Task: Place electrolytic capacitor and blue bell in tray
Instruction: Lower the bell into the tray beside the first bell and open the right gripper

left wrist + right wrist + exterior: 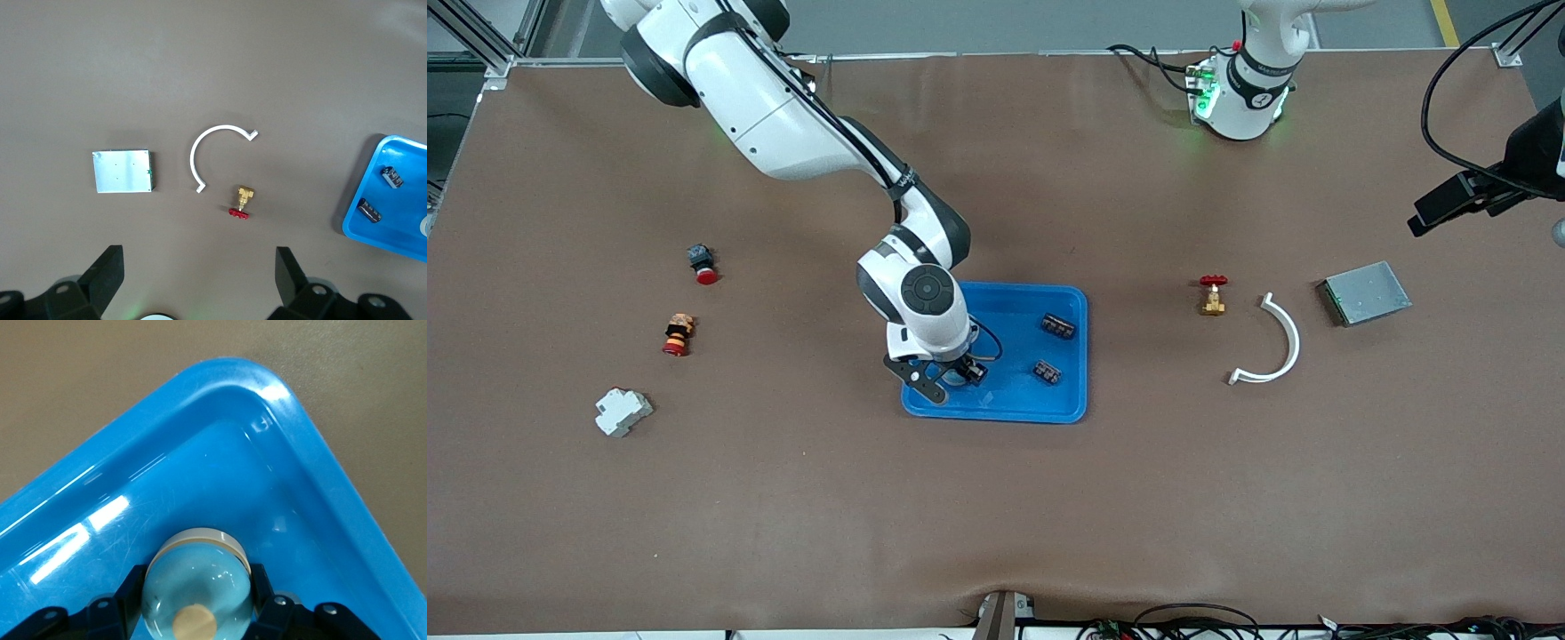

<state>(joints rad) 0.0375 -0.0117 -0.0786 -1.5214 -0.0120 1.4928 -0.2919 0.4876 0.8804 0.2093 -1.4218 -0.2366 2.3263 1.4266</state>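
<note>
A: Over the tray [347, 500], mid-desk: right gripper [199, 613] clamps the bell [198, 583], probably touching the floor.
B: Open gently, lift straight. Left gripper [199, 283] waits, spread wide, near the right-hand desk edge.

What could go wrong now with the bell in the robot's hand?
1. The right gripper holds the round, shiny blue bell close to a corner of the tray. Once let go, it might roll against the rim.
2. Two black parts already lie in the tray, so a rolling bell could bump them.
3. The left gripper waits over bare table and looks no danger.
</note>
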